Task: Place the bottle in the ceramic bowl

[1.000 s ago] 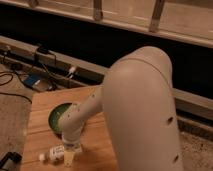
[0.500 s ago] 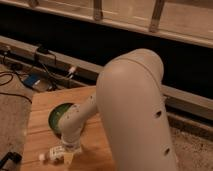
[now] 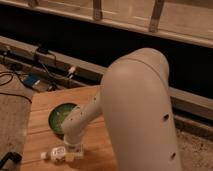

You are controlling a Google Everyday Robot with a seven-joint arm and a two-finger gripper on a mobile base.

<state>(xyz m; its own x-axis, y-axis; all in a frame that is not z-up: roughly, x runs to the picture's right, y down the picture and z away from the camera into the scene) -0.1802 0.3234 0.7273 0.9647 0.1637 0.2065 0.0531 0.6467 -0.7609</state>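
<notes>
While the big cream-coloured arm (image 3: 135, 110) fills the right half of the camera view, its forearm slopes down and to the left across a wooden table (image 3: 45, 135) and ends at the gripper (image 3: 70, 151), low over the table's near edge. How the gripper's digits stand cannot be told. At that same spot lies the bottle (image 3: 56, 154) — small, white, tipped on its side with its cap pointing left, flat on the wood and right against the gripper's end; whether it is actually gripped cannot be told. Just behind it, partly hidden by the forearm, sits the ceramic bowl (image 3: 59, 116), glossy green with a darker rim, upright on the table. Bottle and bowl lie near each other but apart. Beyond the table's far-left corner, dark cables (image 3: 20, 75) and a blue object (image 3: 31, 81) lie on the floor.
</notes>
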